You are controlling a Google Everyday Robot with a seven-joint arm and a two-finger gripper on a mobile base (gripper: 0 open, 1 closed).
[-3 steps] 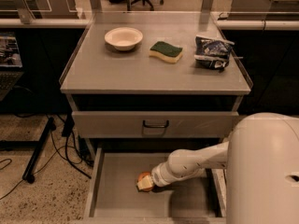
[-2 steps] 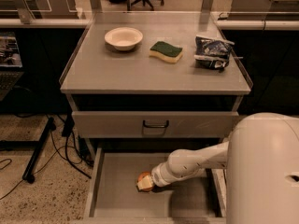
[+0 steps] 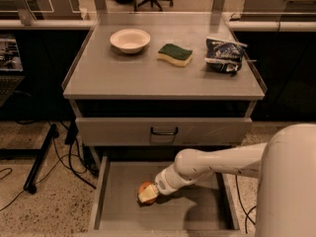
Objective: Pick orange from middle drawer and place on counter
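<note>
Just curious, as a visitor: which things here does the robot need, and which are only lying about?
Needed: small round orange; open gray metal drawer holding it; gripper, right at the orange; flat gray counter.
Lying about, on the counter: round white bowl; green-and-yellow sponge; crumpled dark blue bag.

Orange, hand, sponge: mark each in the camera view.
orange (image 3: 144, 186): camera view, its bare upper skin.
hand (image 3: 147, 196): camera view, its tip at the orange, inside the drawer (image 3: 121, 206).
sponge (image 3: 175, 53): camera view, its green top.
</note>
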